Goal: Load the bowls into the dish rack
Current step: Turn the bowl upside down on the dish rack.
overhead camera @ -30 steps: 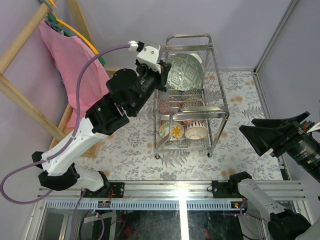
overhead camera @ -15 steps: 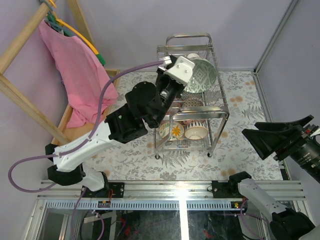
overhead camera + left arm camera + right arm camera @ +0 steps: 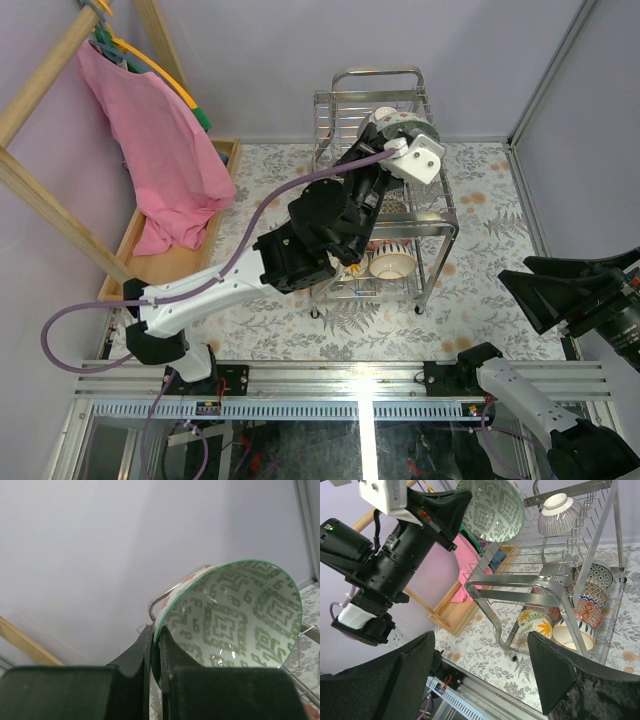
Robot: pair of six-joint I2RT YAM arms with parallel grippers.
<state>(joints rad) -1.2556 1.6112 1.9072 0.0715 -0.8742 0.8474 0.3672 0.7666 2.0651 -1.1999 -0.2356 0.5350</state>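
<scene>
The left hand (image 3: 156, 647) is clamped on the rim of a green bowl (image 3: 230, 620), one finger inside the wall and one outside. The green bowl is white with a green geometric print and a green edge. It hangs on its side, mouth turned toward the left wrist camera.

In the right wrist view it is up over the top tier of the rack (image 3: 520, 587), close beside a striped bowl (image 3: 559, 515). The striped bowl lies upside down on that tier, white foot up. Whether the green bowl touches the wires I cannot tell. In the left wrist view a chrome loop of the rack shows just behind its rim.

On the lower tier a flowered bowl (image 3: 535, 621) and a cream bowl (image 3: 572, 636) sit side by side at the near end. Behind them are a red bowl (image 3: 585, 612) and a dark bowl (image 3: 594, 592).

The rack stands on a bench (image 3: 480, 230) with a leafy print. The right hand (image 3: 480, 635) hangs off to the right of the rack, fingers spread wide and holding nothing.

At the left a pink cloth (image 3: 160, 140) drapes from a wooden frame (image 3: 40, 190), its lower end lying in a tray (image 3: 170, 265).
</scene>
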